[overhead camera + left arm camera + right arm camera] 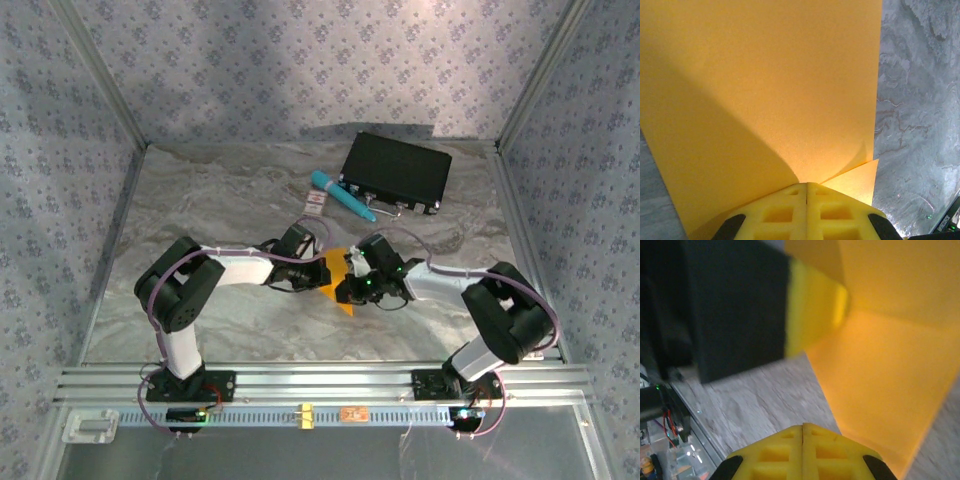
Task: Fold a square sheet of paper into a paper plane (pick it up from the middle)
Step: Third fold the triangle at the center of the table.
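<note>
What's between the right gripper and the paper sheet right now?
Nothing visible. From the right wrist, bare table lies between the shut right gripper and the square sheet of paper. The left gripper sits aside at the sheet's fold, off that line.

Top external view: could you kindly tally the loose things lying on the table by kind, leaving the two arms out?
orange-yellow sheet of paper: 1
black rectangular case: 1
teal cylindrical pen: 1
small white-and-red card: 1
Total: 4
</note>
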Tool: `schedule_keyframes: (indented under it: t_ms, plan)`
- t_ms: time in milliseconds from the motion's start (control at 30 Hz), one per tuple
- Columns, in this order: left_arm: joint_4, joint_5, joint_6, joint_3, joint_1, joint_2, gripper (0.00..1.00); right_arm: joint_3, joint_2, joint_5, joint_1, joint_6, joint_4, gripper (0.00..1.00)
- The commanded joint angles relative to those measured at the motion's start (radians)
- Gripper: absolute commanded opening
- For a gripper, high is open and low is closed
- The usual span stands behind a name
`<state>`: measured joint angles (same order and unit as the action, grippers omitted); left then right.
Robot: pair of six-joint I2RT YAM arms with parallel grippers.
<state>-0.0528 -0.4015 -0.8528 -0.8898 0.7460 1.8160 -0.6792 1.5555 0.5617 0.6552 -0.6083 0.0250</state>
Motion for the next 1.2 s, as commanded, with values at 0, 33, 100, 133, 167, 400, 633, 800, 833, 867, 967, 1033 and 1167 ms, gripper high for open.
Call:
schedule_keyframes:
  t_ms: [0, 33, 100, 133, 167, 400, 633, 800, 833, 867, 967, 1033, 1167]
  plan:
    - [0.066, 0.037, 0.018, 0.021, -0.011, 0.039, 0.02, -0.044, 0.086, 0.016, 0.008, 0.024, -0.003, 0.05]
    - [0.066, 0.036, 0.018, 0.020, -0.011, 0.040, 0.02, -0.051, 0.106, 0.023, 0.008, 0.023, -0.005, 0.05]
    - [0.068, 0.039, 0.018, 0.021, -0.012, 0.037, 0.02, -0.052, 0.126, 0.018, 0.011, 0.032, 0.009, 0.05]
    - [0.071, 0.042, 0.018, 0.022, -0.012, 0.036, 0.02, -0.047, 0.128, 0.009, 0.008, 0.039, 0.027, 0.05]
    - [0.072, 0.044, 0.021, 0.020, -0.011, 0.036, 0.02, -0.036, 0.125, 0.011, 0.003, 0.044, 0.039, 0.05]
    - [0.084, 0.043, 0.028, 0.013, -0.013, 0.046, 0.02, 0.126, -0.009, 0.035, -0.003, 0.007, -0.006, 0.05]
    - [0.079, 0.038, 0.023, 0.018, -0.015, 0.043, 0.02, 0.227, -0.097, 0.019, -0.028, -0.039, -0.024, 0.05]
    - [0.059, 0.045, -0.005, 0.032, -0.013, 0.033, 0.02, 0.243, -0.189, -0.056, -0.047, -0.048, 0.042, 0.05]
    - [0.051, 0.055, -0.022, 0.039, -0.009, 0.028, 0.02, 0.238, -0.215, -0.090, -0.055, -0.053, 0.074, 0.05]
    - [0.038, 0.070, -0.044, 0.050, -0.003, 0.019, 0.02, 0.225, -0.245, -0.127, -0.066, -0.056, 0.114, 0.05]
    - [0.008, 0.096, -0.095, 0.072, 0.017, -0.004, 0.02, 0.187, -0.313, -0.249, -0.082, -0.050, 0.225, 0.07]
    - [-0.010, 0.118, -0.132, 0.087, 0.028, -0.024, 0.02, 0.179, -0.338, -0.284, -0.087, -0.053, 0.232, 0.09]
    - [-0.059, 0.158, -0.209, 0.122, 0.049, -0.078, 0.04, 0.176, -0.341, -0.283, -0.086, -0.059, 0.188, 0.15]
